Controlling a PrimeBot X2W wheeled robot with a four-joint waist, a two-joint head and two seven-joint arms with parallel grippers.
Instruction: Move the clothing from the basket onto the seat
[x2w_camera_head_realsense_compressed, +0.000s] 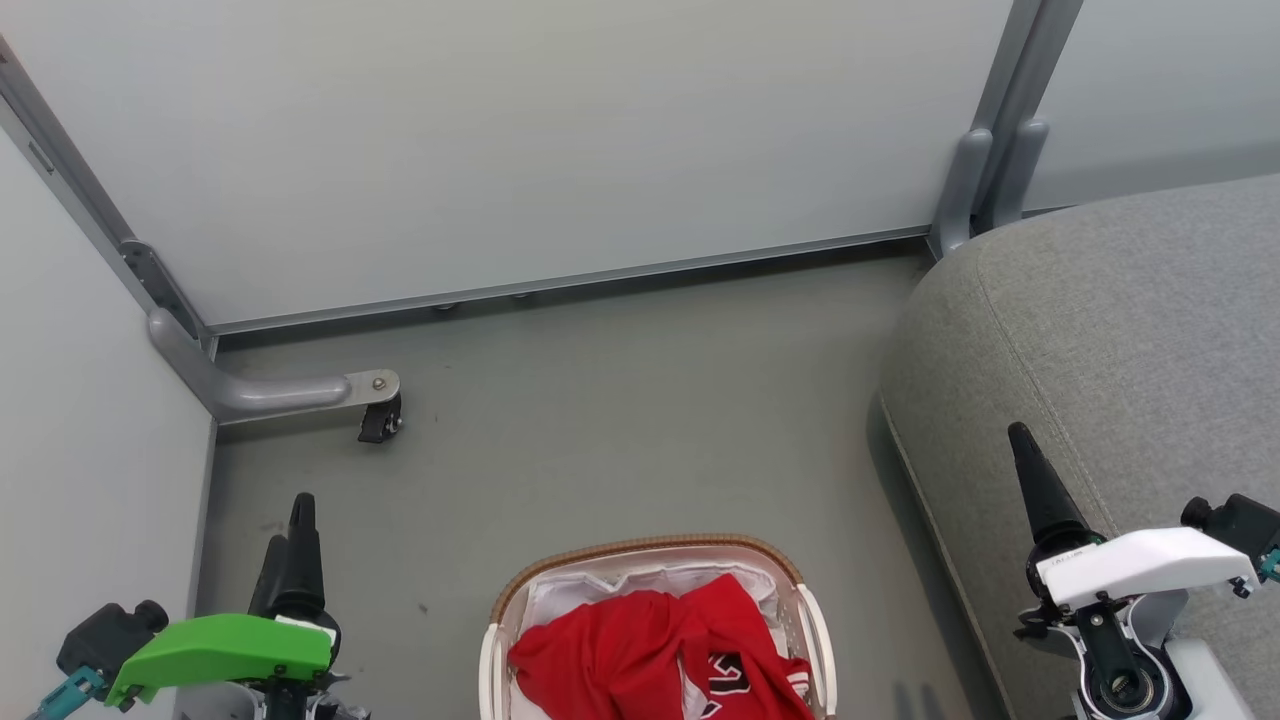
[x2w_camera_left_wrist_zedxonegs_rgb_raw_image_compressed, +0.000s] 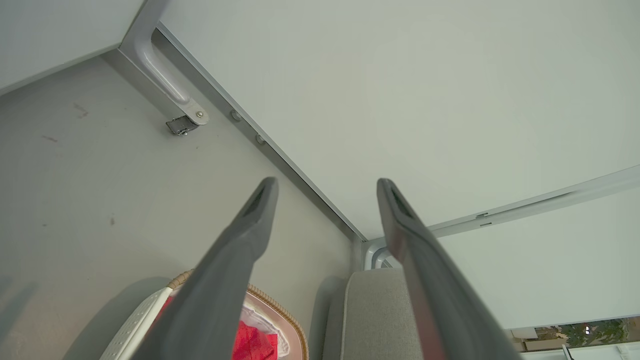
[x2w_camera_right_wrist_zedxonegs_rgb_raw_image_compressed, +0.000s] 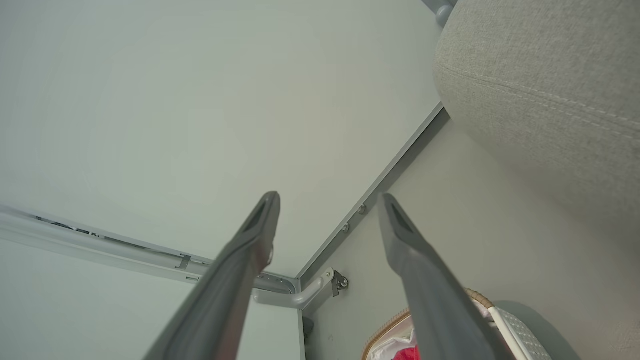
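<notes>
Left hand and right hand both empty, spread wide. Clothing heaped in basket on floor, near seat. Advise: lower one hand, pinch red fabric at heap's top, avoid white liner.

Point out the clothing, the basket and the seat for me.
clothing (x2w_camera_head_realsense_compressed: 620, 650): head view, middle of the red heap.
basket (x2w_camera_head_realsense_compressed: 640, 545): head view, brown woven far rim.
seat (x2w_camera_head_realsense_compressed: 1120, 330): head view, bare grey top surface.

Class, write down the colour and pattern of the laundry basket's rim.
The basket has a brown woven rim; the head view shows it best.
</notes>
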